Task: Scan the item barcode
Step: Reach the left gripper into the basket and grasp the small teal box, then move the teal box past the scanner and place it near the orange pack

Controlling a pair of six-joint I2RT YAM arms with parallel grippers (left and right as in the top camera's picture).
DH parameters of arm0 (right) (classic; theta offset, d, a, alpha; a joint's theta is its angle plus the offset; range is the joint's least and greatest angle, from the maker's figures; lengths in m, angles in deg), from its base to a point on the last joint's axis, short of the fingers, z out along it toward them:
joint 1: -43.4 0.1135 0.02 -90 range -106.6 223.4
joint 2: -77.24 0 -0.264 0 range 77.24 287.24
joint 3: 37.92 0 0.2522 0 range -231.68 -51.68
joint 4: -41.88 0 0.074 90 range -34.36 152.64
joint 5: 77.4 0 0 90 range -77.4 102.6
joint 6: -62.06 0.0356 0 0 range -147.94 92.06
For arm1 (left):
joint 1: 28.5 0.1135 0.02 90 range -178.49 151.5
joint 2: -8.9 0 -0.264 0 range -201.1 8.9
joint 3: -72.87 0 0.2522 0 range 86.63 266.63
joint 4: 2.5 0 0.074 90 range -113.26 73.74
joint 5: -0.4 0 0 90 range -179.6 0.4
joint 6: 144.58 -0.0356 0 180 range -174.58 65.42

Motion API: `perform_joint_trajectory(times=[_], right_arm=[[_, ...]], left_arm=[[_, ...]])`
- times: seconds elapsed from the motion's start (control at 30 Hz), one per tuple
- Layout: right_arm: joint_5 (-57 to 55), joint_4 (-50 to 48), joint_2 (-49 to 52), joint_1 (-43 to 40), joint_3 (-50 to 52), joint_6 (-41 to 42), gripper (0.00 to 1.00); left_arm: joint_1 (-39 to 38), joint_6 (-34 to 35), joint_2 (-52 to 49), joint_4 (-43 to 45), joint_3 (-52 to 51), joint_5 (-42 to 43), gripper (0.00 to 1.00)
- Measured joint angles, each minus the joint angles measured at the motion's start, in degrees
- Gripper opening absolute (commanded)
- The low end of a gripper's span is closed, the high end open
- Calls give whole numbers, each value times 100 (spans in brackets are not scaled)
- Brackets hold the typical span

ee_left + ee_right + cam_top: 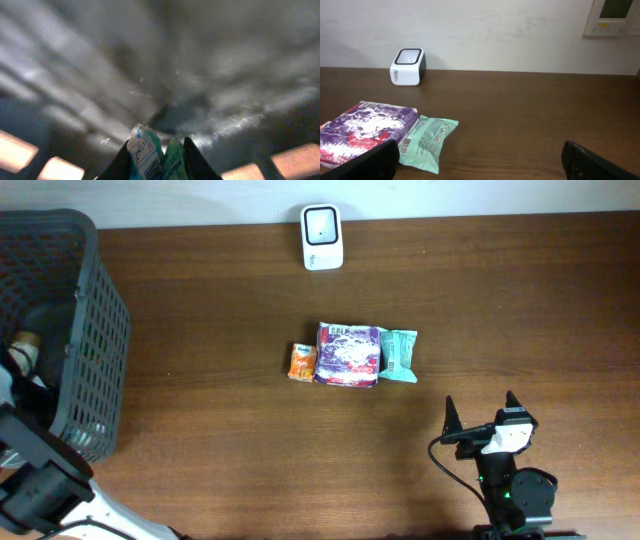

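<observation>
overhead: the left arm (pixel 40 475) is reaching from the table's near-left corner into the dark grey basket (pixel 100 340), and its end is lying too deep among the basket walls to make out. the right gripper (pixel 480 402) is hovering over the near-right part of the table (pixel 500 290), its two fingers standing wide apart with nothing between them. the white scanner (pixel 322 237) is sitting at the far edge. in the middle, an orange packet (pixel 302 362), a purple packet (pixel 347 354) and a mint-green packet (pixel 398 356) are lying in a row, each touching the next.

left wrist: the left gripper (pixel 156 145) is squeezing a teal-and-white packet (pixel 145 155), which is sitting upright between the jaws. the dark fingers (pixel 117 165) are pressing on it, one from each side, with only the packet's width between them. printed bars are showing on its white face. the surroundings are smearing into grey blur.

right wrist: the right gripper (pixel 480 150) is hanging fully open, its black fingers (pixel 370 162) showing at the two lower corners and touching nothing. ahead, the purple packet (pixel 365 127) and the mint-green packet (pixel 427 137) are lying side by side, and the scanner (pixel 408 60) is standing by the wall (pixel 495 30).
</observation>
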Motion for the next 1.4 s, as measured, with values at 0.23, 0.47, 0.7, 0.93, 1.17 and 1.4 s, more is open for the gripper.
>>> perform_joint_trajectory(times=[0.23, 0.47, 0.7, 0.93, 1.17, 1.4], right_arm=[[0, 0, -2, 0, 0, 0, 99], [2, 2, 0, 0, 0, 0, 99], [2, 0, 0, 0, 0, -2, 99], [2, 0, 0, 0, 0, 0, 99], [0, 0, 0, 0, 0, -2, 99], [0, 0, 0, 0, 0, -2, 99]], left_arm=[[2, 96, -83, -1416, 3252, 175, 6], [0, 155, -46, -2435, 6575, 1615, 8], [-142, 175, 179, -2459, 7195, 2852, 9], [-2079, 173, 380, -2457, 7202, 3180, 11], [-4113, 175, 396, -2461, 6688, 2031, 14], [-5436, 173, 404, -2070, 4765, 909, 17]])
